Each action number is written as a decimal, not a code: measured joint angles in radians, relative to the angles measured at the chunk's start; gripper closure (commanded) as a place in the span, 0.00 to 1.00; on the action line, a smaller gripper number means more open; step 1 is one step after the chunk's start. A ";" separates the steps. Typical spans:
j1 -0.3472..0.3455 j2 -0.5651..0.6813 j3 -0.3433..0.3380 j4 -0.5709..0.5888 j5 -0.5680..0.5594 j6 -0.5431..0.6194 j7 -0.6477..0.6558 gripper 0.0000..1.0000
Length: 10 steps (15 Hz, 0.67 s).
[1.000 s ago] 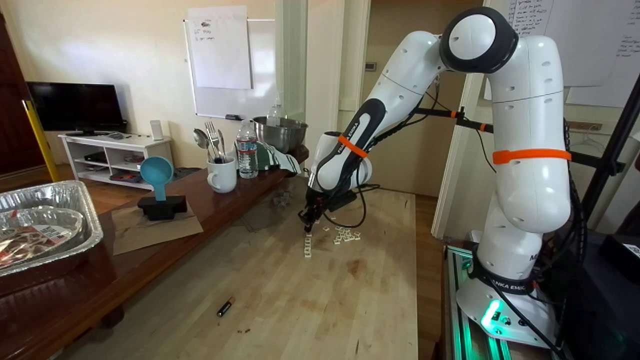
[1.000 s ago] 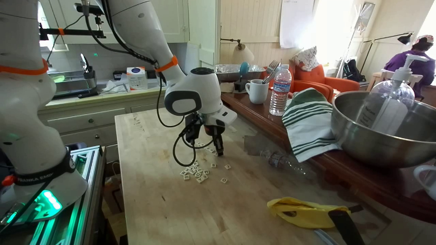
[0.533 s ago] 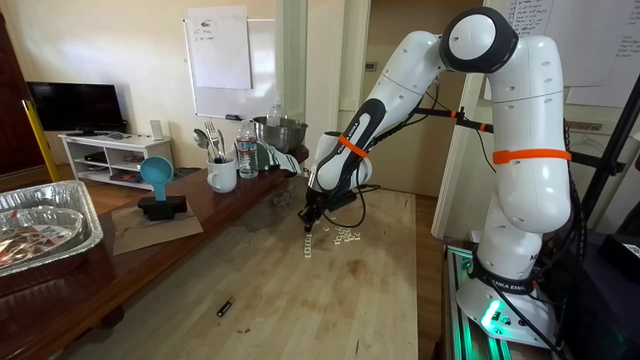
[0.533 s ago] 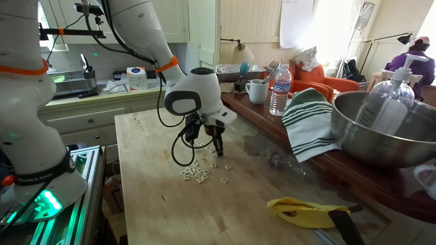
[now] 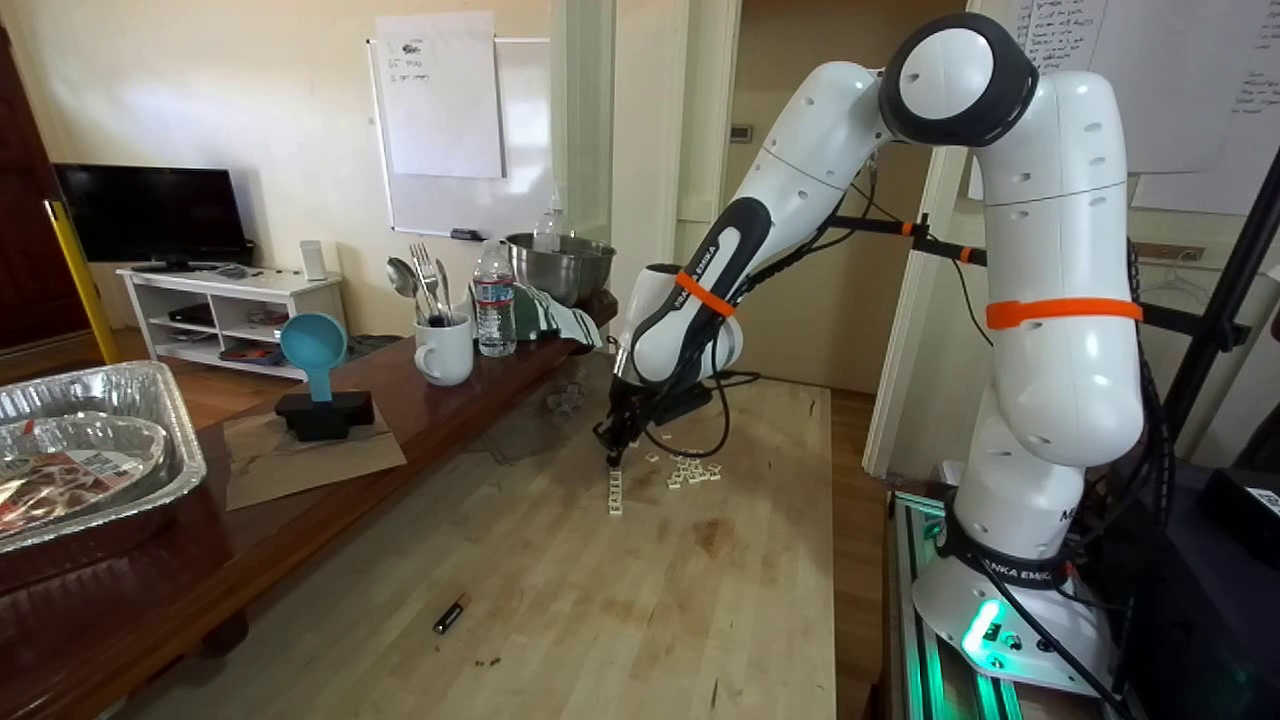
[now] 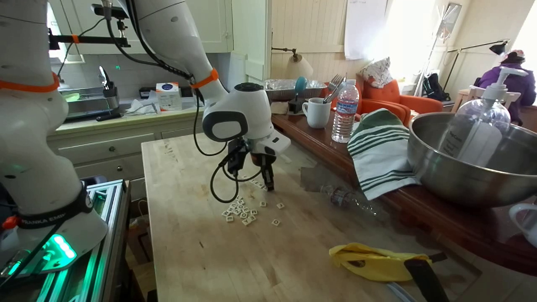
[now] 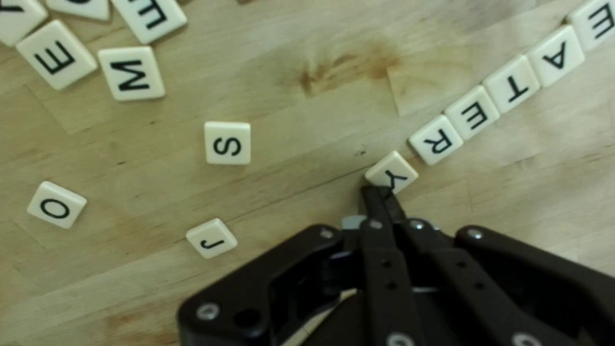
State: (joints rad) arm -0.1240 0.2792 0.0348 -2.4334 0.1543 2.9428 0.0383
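Note:
My gripper (image 7: 378, 192) is shut, its two black fingertips pressed together low over the wooden table. The tips overlap the lower corner of a cream letter tile Y (image 7: 391, 170) in the wrist view; I cannot tell if they touch it. The Y tile lies turned, with a small gap to tile R (image 7: 436, 140). R heads a slanted row with tiles E (image 7: 472, 113), T (image 7: 511, 83), A (image 7: 556, 55) and another E (image 7: 594, 23). The row (image 5: 615, 493) also shows in an exterior view below the gripper (image 5: 613, 460). The gripper (image 6: 270, 188) hides the Y tile in both exterior views.
Loose tiles S (image 7: 227, 143), J (image 7: 211, 238) and O (image 7: 56, 204) lie apart, near a heap of tiles (image 6: 240, 212). A battery (image 5: 451, 614), a clear plastic bottle (image 6: 346, 198) and a yellow pouch (image 6: 373, 262) lie on the table. A raised dark wood counter (image 5: 400, 425) borders it.
The gripper has shifted very slightly, a little left and up in an exterior view, toward the tile row. The loose tiles look unmoved.

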 measured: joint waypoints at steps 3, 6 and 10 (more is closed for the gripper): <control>0.008 0.000 -0.006 0.000 0.000 -0.001 0.008 1.00; 0.018 0.000 -0.014 0.000 0.000 -0.001 0.017 1.00; 0.030 -0.001 -0.024 0.000 0.000 -0.004 0.025 1.00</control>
State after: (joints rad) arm -0.0941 0.2779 0.0105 -2.4336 0.1539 2.9384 0.0630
